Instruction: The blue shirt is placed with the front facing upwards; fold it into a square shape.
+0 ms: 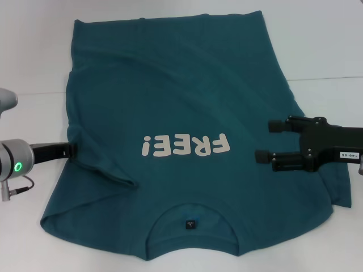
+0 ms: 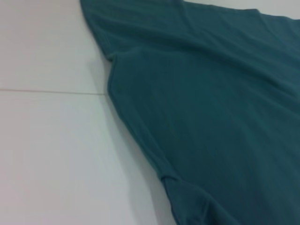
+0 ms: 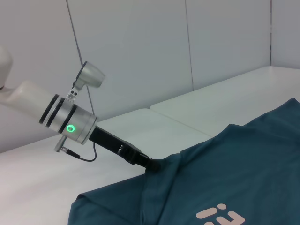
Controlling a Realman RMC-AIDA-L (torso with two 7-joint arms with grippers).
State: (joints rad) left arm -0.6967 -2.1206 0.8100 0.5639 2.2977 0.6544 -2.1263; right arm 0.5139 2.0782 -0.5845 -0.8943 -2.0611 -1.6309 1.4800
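Two grippers are seen at the blue shirt (image 1: 187, 107), spread front-up on the white surface (image 1: 34, 68). The left gripper (image 1: 70, 150) is closing on its sleeve edge; the right gripper (image 1: 269, 140) is held released above its other side.

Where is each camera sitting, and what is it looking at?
Head view: up on the robot's head, looking down at the large teal-blue cotton T-shirt on the white table; left gripper and right gripper, the right one's fingers apart, both show.
Left wrist view: on the left arm, looking along the shirt's edge; no robot parts show.
Right wrist view: on the right arm, facing across at the left gripper meeting the shirt's edge.
All three share the shirt.
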